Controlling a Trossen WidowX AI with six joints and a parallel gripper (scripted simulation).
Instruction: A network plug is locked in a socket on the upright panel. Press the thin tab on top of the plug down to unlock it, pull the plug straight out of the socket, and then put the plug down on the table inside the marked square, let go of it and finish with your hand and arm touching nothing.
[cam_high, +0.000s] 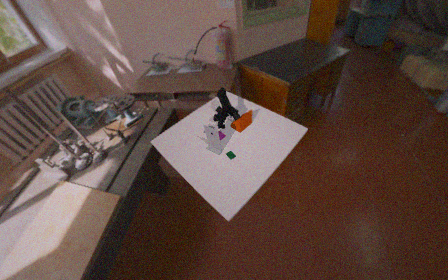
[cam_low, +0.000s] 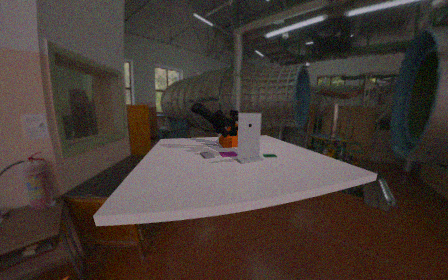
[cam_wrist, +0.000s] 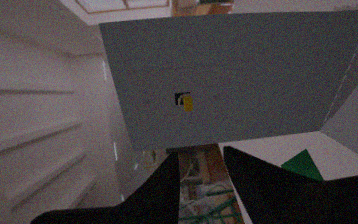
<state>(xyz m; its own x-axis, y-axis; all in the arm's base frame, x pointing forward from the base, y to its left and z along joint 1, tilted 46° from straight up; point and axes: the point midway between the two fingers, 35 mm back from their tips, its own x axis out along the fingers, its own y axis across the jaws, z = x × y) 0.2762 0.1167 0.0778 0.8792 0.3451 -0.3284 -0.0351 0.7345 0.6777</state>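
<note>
My jaws hang part-spread and grasp nothing, aimed at the panel (cam_wrist: 240, 75) so I can reach the tab. The green square (cam_wrist: 302, 165) lies at four o'clock on the counter (cam_wrist: 260, 150). Ahead, at twelve o'clock, the yellow plug (cam_wrist: 187, 103) sits locked in its socket.

A red fire extinguisher (cam_high: 222, 45) stands against the wall at upper centre of the top view, a dark-topped wooden desk (cam_high: 290, 62) beside it; a radiator (cam_high: 30, 117) sits at far left
</note>
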